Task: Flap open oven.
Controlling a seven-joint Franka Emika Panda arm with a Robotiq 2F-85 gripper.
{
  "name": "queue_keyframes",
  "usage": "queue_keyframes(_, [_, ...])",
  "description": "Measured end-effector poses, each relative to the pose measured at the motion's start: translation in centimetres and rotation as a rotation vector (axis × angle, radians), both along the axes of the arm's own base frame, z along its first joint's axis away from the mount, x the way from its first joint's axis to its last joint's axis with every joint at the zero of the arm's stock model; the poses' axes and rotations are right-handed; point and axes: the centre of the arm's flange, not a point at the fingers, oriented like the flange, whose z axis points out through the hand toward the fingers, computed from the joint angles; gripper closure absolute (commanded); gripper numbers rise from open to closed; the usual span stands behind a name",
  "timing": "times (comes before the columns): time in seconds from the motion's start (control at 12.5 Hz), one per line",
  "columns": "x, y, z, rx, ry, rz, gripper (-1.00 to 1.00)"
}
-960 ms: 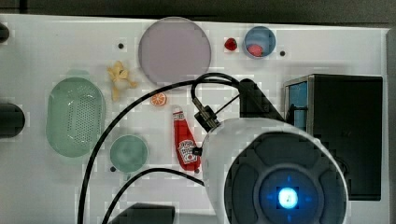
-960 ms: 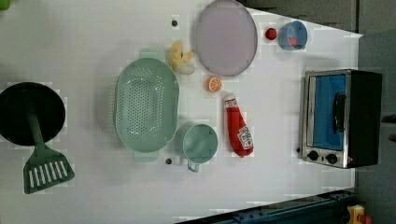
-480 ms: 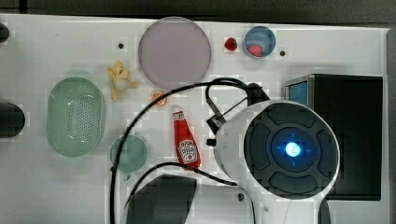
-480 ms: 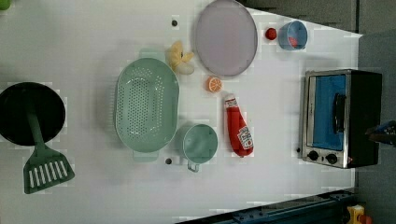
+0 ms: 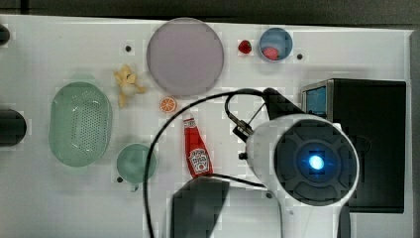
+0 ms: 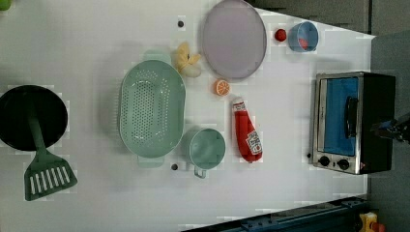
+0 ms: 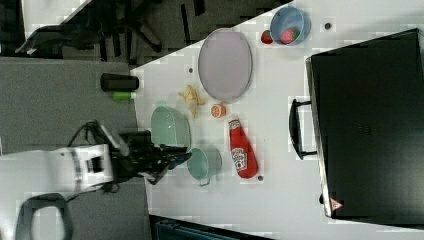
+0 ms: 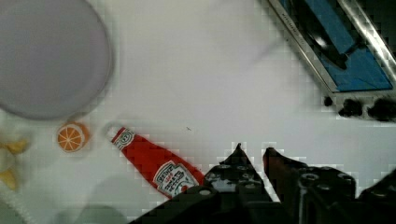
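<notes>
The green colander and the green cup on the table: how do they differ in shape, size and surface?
The green colander is oval, clearly larger, and its floor is pierced with small holes; the green cup is round, smaller and solid-walled. The cup carries a small handle on one side, while the colander shows short tabs at both ends. Both are pale green, open side up, and sit next to each other on the white table.

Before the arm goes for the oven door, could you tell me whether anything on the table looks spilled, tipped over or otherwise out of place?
Only the ketchup bottle lies on its side, between the green cup and the oven. Nothing looks spilled, and the oven door is shut.
</notes>
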Motion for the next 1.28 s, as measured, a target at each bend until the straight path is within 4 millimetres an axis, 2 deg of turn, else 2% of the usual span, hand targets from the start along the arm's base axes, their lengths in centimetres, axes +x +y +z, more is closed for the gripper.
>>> queue_keyframes(0.24, [-0.7,-4.5,-3.8,0.019,0.020,0.107,0.65])
queue_keyframes(0.56, [-0.9,-12.3,-6.5,0.014,-0.013,0.314,0.65])
queue_keyframes(0.72, [-0.9,-15.1,-8.4,-0.005,-0.011,0.409,0.65])
queue_keyframes(0.88, [-0.7,-16.9,-10.3,-0.027,-0.007,0.461,0.65])
queue_keyframes(1.12, [-0.1,-17.9,-13.1,-0.036,0.023,0.490,0.65])
queue_keyframes(1.28, [-0.2,-18.7,-15.9,-0.021,0.078,0.478,0.65])
